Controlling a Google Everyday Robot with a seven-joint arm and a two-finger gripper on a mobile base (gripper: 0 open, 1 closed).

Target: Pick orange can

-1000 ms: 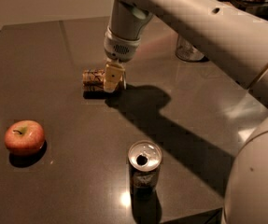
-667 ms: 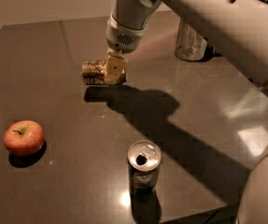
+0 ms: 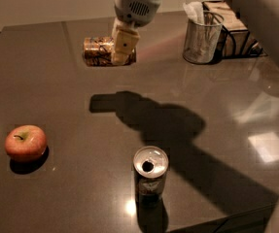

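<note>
The orange can (image 3: 98, 51), orange-tan with a dark squiggly pattern, lies on its side in my gripper (image 3: 121, 51). The gripper is shut on the can's right end, with one tan finger (image 3: 123, 42) across the front. The can hangs above the dark table (image 3: 56, 96), and its shadow falls apart from it, lower on the tabletop. My arm comes down from the top of the view.
A red apple (image 3: 26, 142) sits at the left. A darker can with a silver pull-tab top (image 3: 150, 173) stands at the front centre. A wire mesh cup with napkins (image 3: 203, 33) and a box (image 3: 236, 25) stand at the back right.
The gripper has risen from the table with the orange can in it. The can's shadow has separated from it. The apple and the dark can have not moved.
</note>
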